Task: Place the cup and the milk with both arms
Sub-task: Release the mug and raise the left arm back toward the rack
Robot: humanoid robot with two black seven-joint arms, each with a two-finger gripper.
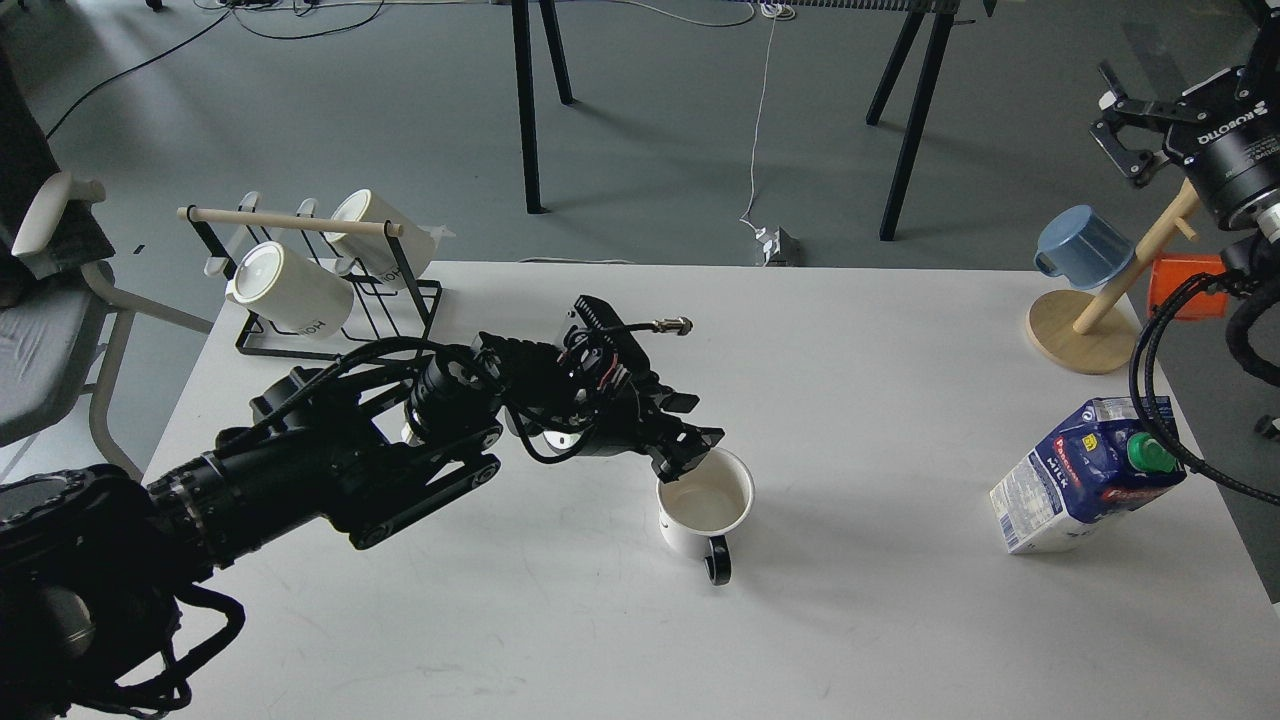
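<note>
Table (850, 420): smooth matt white top, faint scuffs. Cup (703, 506): glossy white glaze, looks ceramic; glossy black handle. Milk (1085, 475): printed carton board, slight sheen; green plastic cap. Rack (330, 300): thin black metal wire, pale bare wood rod on top; mugs (300, 280) on it off-white, satin. Stand (1090, 320): light unvarnished-looking wood. Blue cup (1085, 245): matt, plastic-looking. Arms: black, mostly matt, rubbery cables.

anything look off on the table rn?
No: the milk carton near the table's right edge is standing flat. The cup sits upright, no spill visible, with the left claw at its rim.
</note>
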